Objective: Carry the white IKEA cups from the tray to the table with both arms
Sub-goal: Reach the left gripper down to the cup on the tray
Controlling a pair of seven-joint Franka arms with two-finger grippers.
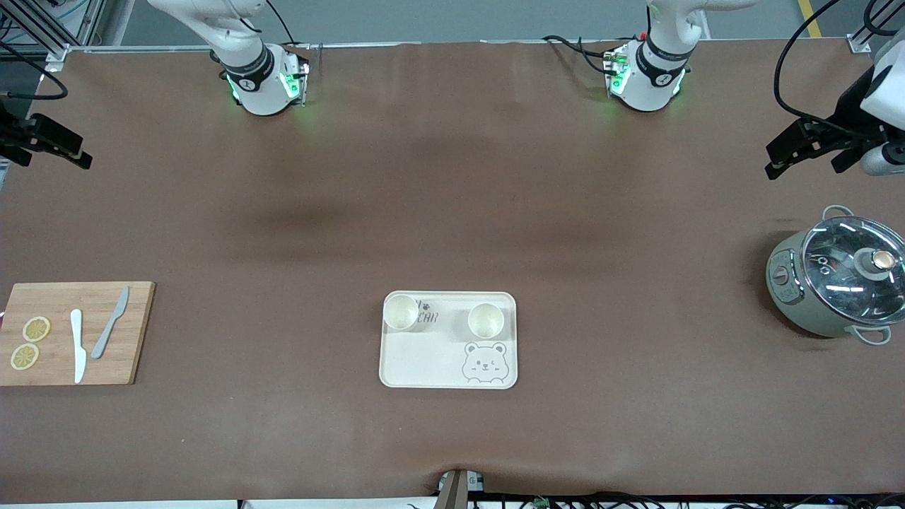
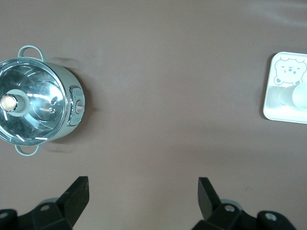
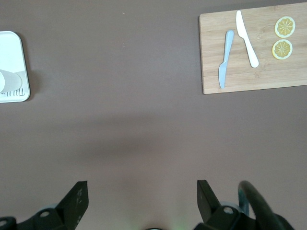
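Observation:
Two white IKEA cups stand upright on the cream bear-printed tray (image 1: 424, 360) in the middle of the table, near the front camera. One cup (image 1: 401, 312) is toward the right arm's end, the other cup (image 1: 486, 319) toward the left arm's end. My left gripper (image 1: 778, 159) is open and empty, up over the table's left-arm end above the pot. My right gripper (image 1: 71, 152) is open and empty, up over the right-arm end. The left wrist view shows the open left gripper (image 2: 142, 187), the tray (image 2: 276, 110) and a cup (image 2: 293, 97). The right wrist view shows the open right gripper (image 3: 141, 189), the tray (image 3: 12, 48) and a cup's edge (image 3: 5, 81).
A grey-green pot with a glass lid (image 1: 838, 279) stands at the left arm's end and shows in the left wrist view (image 2: 41, 99). A wooden cutting board (image 1: 134, 353) at the right arm's end holds a white knife (image 1: 78, 346), a grey knife (image 1: 109, 322) and two lemon slices (image 1: 35, 329).

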